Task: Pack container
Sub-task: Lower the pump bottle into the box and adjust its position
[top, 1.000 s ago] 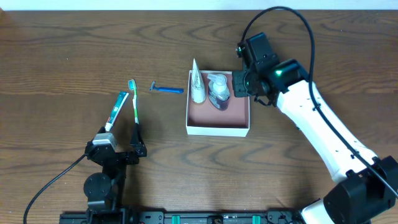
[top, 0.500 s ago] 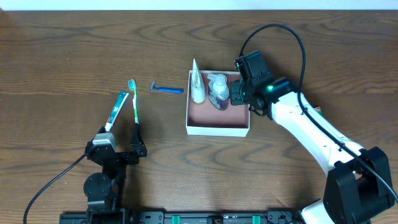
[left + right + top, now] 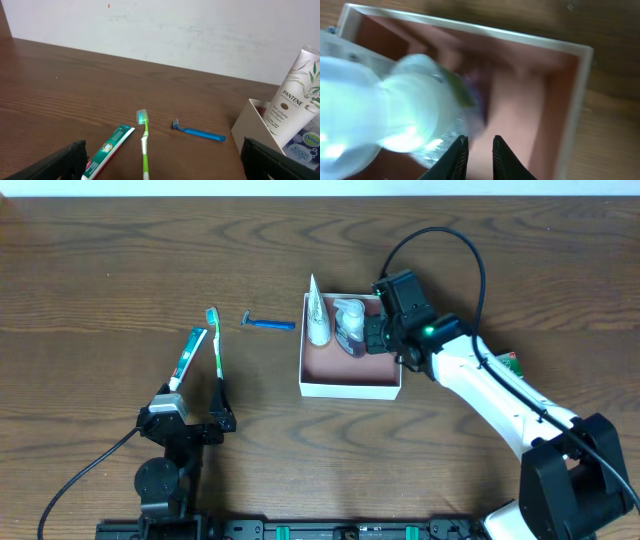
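The container (image 3: 350, 388) is a square white box with a pink inside, at the table's middle. A white Pantene tube (image 3: 317, 315) and a clear bottle (image 3: 350, 326) lie in its far part. My right gripper (image 3: 373, 337) is just above the container (image 3: 572, 95), right beside the bottle (image 3: 405, 115). Its jaws (image 3: 477, 142) are almost together with nothing between them. My left gripper (image 3: 190, 426) rests wide open and empty at the front left (image 3: 162, 162). The container's corner (image 3: 250, 125) and the tube (image 3: 295, 95) also show in the left wrist view.
A toothpaste tube (image 3: 188, 357), a green toothbrush (image 3: 216, 340) and a blue razor (image 3: 268, 325) lie on the table left of the container. They also show in the left wrist view: toothpaste (image 3: 107, 150), toothbrush (image 3: 145, 145), razor (image 3: 199, 133). A green-and-white soap box (image 3: 512, 363) peeks out beside the right arm.
My right gripper has moved left and down from the container's far right corner to just above the box, next to the bottle. The soap box has come into view. The left arm has not moved.
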You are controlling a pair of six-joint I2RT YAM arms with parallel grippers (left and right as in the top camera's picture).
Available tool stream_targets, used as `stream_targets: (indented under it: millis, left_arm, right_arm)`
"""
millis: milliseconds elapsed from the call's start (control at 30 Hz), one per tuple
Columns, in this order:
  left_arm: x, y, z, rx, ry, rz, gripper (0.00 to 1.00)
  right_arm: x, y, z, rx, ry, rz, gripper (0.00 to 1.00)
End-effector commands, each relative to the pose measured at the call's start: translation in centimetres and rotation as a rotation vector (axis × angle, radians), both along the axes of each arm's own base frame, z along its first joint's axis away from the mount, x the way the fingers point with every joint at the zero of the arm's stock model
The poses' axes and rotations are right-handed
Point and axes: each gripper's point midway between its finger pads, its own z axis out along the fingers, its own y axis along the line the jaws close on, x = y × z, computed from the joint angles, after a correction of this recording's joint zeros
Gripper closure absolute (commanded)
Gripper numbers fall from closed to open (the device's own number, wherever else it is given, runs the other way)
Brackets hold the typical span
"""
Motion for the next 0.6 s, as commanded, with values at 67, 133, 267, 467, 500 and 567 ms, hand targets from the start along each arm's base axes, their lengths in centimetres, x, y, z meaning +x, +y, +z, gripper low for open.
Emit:
stream_targets:
  millis: [67, 133, 267, 467, 500, 567]
  left_arm:
    - [0.02, 0.16, -1.66, 0.0, 0.04, 0.006, 0.02]
    - [0.02, 0.16, -1.66, 0.0, 0.04, 0.006, 0.02]
    - [0.02, 0.16, -1.66, 0.0, 0.04, 0.006, 0.02]
    - [0.02, 0.16, -1.66, 0.0, 0.04, 0.006, 0.02]
    - [0.02, 0.16, -1.66, -0.001, 0.04, 0.006, 0.02]
    - [0.02, 0.16, -1.66, 0.0, 0.04, 0.006, 0.02]
  right_arm:
    - [-0.64, 1.62, -0.54, 0.029, 0.006, 0.007, 0.81]
    - [-0.71, 1.9, -0.51, 0.035, 0.004, 0.007, 0.81]
    - [-0.77, 1.9, -0.55, 0.04, 0.01, -0.004, 0.82]
    - [-0.89, 1.89, -0.63, 0.086, 0.04, -0.084, 0.85]
    - [-0.91, 1.95, -0.62, 0.094, 0.044, -0.096, 0.86]
    - [-0.97, 2.15, -0.58, 0.108, 0.049, -0.114, 0.86]
